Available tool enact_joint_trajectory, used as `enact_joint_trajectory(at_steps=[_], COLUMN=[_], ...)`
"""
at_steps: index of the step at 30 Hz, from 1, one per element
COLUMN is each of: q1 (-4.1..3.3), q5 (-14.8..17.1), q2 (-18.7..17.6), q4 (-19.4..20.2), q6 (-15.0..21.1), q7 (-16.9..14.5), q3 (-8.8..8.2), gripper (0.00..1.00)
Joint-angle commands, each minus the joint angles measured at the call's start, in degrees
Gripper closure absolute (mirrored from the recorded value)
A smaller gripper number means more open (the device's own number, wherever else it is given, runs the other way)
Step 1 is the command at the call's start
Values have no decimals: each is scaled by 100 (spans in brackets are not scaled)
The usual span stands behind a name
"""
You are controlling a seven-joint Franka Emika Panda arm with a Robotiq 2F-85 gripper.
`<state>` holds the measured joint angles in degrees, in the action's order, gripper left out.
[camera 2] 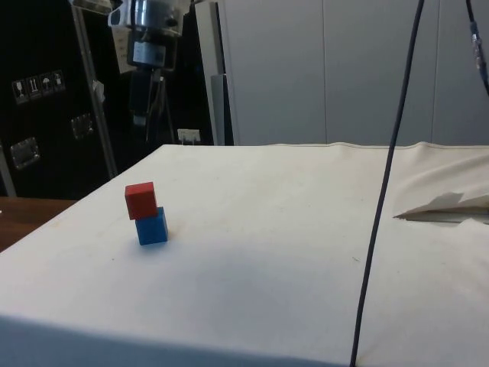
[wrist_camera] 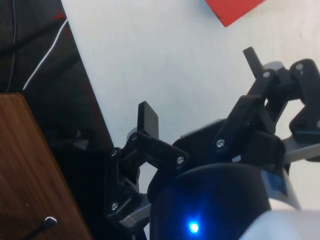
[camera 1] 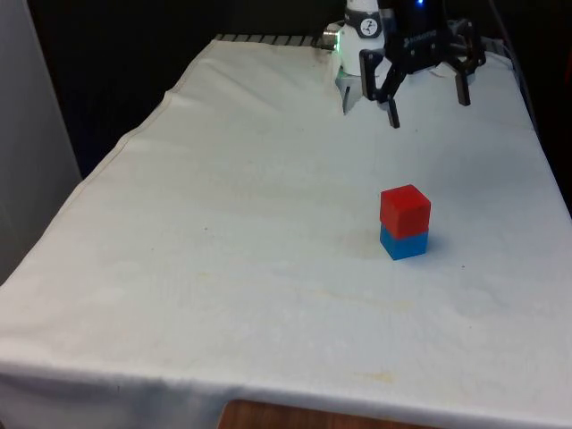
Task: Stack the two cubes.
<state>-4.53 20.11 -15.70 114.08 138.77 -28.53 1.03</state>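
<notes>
So the red cube (camera 1: 405, 209) is sitting right on top of the blue cube (camera 1: 404, 242), turned a bit so the edges don't line up with the one under it. In the side view the red one (camera 2: 140, 200) overhangs slightly toward the left of the blue one (camera 2: 153, 227). The pair sits on the white cloth of the worktop (camera 1: 223, 268), over toward the front view's right and roughly mid-depth.

My claw (camera 1: 427, 105) is up in the air well apart from the stack, back at the far end of the worktop, fingers spread wide and holding nothing. From the wrist view I can see both fingers (wrist_camera: 148, 120) splayed apart, with a corner of the red cube (wrist_camera: 232, 10) far past them.

In the side view a black cable (camera 2: 386, 191) hangs down across the worktop, and there's a wrinkled fold in the cloth (camera 2: 443, 206) off to one side.
</notes>
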Motion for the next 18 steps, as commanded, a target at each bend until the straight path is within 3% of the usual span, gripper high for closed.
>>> enact_joint_trajectory(at_steps=[1, 8, 9, 14, 18], q1=[-34, -63, -34, -74, -52], q5=[-63, -86, -23, -80, -29], q2=[86, 407, 350, 619, 676], q4=[109, 504, 424, 785, 871], q6=[109, 275, 183, 430, 418], q7=[69, 52, 0, 17, -34], q3=[-17, 0, 11, 23, 46], gripper=[0, 0, 0, 0, 0])
